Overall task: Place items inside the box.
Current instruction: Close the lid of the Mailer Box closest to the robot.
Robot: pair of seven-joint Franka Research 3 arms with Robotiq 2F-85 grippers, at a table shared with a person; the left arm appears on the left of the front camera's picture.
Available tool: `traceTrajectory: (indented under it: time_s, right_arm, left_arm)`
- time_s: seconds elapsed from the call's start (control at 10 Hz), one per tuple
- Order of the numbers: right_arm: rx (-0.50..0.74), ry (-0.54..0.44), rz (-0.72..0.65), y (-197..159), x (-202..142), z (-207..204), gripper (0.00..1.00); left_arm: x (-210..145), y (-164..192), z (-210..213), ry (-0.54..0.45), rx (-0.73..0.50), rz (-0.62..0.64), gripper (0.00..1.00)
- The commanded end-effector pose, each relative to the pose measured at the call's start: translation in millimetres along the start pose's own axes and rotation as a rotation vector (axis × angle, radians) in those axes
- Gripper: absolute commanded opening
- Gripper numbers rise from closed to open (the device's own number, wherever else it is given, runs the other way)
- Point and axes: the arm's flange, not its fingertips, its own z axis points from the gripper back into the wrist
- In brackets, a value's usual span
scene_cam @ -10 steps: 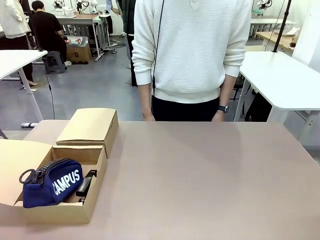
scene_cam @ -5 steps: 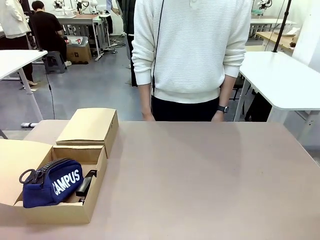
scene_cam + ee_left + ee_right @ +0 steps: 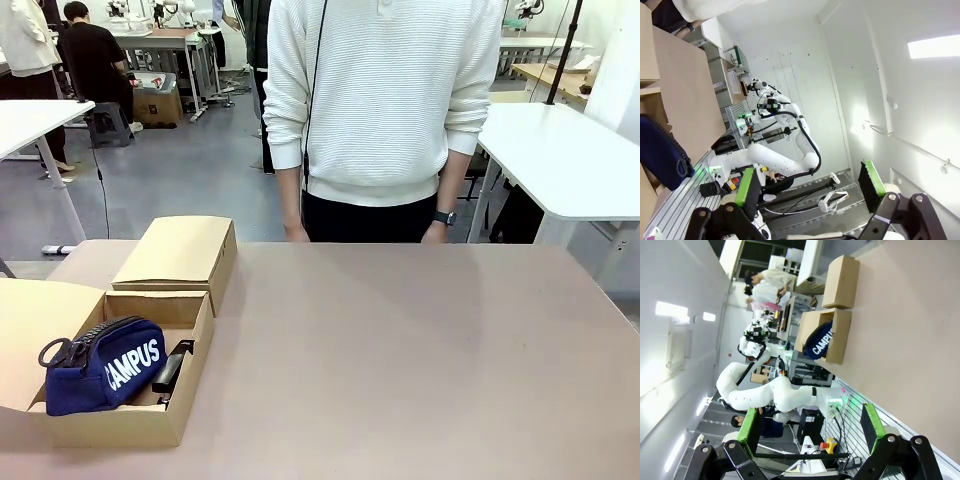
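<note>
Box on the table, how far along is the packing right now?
Done: the navy CAMPUS pouch and a black stapler lie inside the open box. In hand: nothing. The left tool and right tool are both open and empty, held away from the table. Left: whether more items follow can't be told, since the person stands at the far side with hands partly hidden behind the table edge.
</note>
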Motion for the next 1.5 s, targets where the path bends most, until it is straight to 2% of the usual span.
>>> traceTrajectory:
  time_s: [0.0, 0.7, 0.8, 0.9, 1.0, 1.1, 1.2, 1.4]
  right_arm:
    - [0.02, -0.006, 0.017, 2.3, 0.5, 1.6, 1.0]
    - [0.02, -0.006, 0.017, 2.3, 0.5, 1.6, 1.0]
    - [0.02, -0.006, 0.017, 2.3, 0.5, 1.6, 1.0]
    - [0.02, -0.006, 0.017, 2.3, 0.5, 1.6, 1.0]
    - [0.02, -0.006, 0.017, 2.3, 0.5, 1.6, 1.0]
    - [0.02, -0.006, 0.017, 2.3, 0.5, 1.6, 1.0]
    - [0.02, -0.006, 0.017, 2.3, 0.5, 1.6, 1.0]
    - [0.02, -0.006, 0.017, 2.3, 0.5, 1.6, 1.0]
  left_arm:
    - [-1.0, -1.7, 0.1, 0.011, 0.006, -0.005, 1.0]
    - [0.0, 0.0, 0.0, 0.0, 0.0, 0.0, 1.0]
    - [-0.1, -6.1, -8.3, 0.061, 0.105, -0.482, 1.0]
    - [-3.0, -7.2, -9.2, 0.124, 0.277, -0.765, 1.0]
    - [-4.1, -9.9, -3.4, 0.156, 0.381, -0.959, 1.0]
    - [-6.9, -15.3, 5.2, 0.152, 0.437, -1.084, 1.0]
    - [-8.9, -24.0, 15.9, 0.08, 0.485, -1.259, 1.0]
    - [6.5, -32.7, 28.1, -0.012, 0.49, -1.465, 1.0]
